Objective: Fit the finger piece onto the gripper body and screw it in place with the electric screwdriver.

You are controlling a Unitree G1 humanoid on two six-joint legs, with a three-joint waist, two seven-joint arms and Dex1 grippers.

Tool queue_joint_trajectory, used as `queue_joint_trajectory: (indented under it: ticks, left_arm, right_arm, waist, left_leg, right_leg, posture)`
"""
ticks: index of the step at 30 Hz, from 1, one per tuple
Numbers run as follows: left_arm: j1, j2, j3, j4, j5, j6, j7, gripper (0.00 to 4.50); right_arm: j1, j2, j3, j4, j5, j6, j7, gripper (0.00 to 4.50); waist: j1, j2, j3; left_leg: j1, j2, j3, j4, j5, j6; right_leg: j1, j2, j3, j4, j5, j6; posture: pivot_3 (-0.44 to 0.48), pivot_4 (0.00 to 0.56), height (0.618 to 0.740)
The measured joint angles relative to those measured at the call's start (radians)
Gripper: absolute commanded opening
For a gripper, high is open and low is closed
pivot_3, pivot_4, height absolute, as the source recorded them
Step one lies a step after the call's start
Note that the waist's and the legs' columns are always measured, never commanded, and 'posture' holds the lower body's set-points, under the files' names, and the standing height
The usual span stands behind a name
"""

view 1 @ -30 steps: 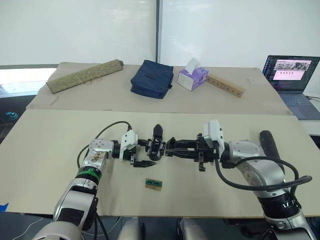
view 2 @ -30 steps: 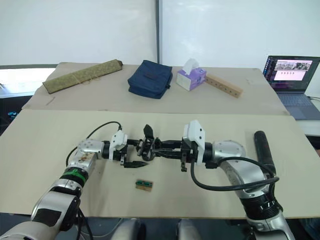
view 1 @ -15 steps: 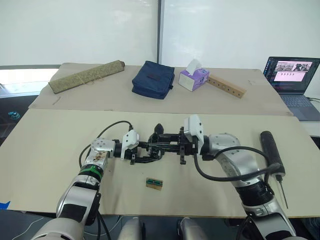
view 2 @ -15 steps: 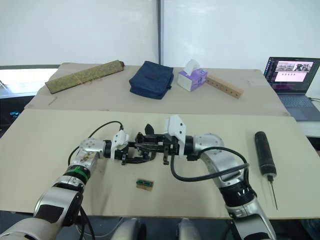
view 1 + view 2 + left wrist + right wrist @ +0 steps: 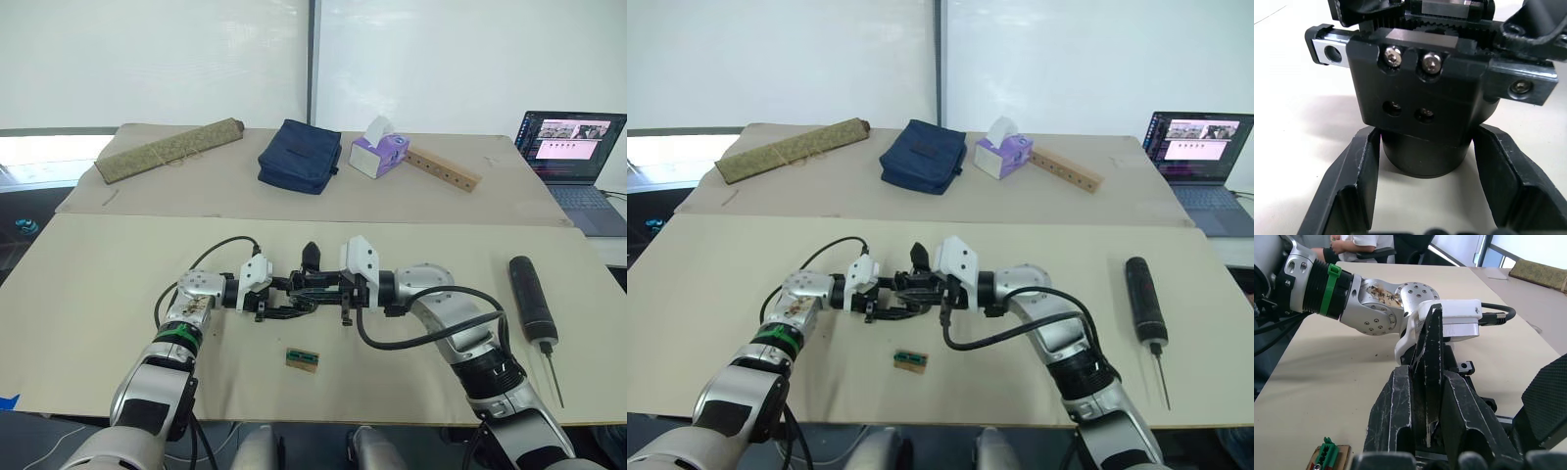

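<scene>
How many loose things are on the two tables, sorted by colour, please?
Black: 3, namely gripper body, finger piece, electric screwdriver with laptop excluded
Blue: 1, bag
Purple: 1, tissue box
Tan or olive: 3, rolled mat, wooden bar, small green-and-tan block
Total: 8
</scene>
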Motion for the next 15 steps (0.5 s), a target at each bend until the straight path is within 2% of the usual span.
queue_joint_trajectory:
  ticks: [15]
  left_arm:
    - [0.018, 0.003, 0.001, -0.028, 0.001, 0.029, 0.006, 2.31]
  right_arm:
    - [-0.012, 0.010, 0.002, -0.018, -0.010, 0.100, -0.039, 0.33]
  waist:
    - [-0.003, 0.001, -0.005]
  left_leg:
    - [0.002, 0.000, 0.000, 0.000, 0.000, 0.000]
  right_leg:
    - [0.001, 0.000, 0.000, 0.001, 0.000, 0.000]
  posture:
    - [0.000, 0.150, 0.740]
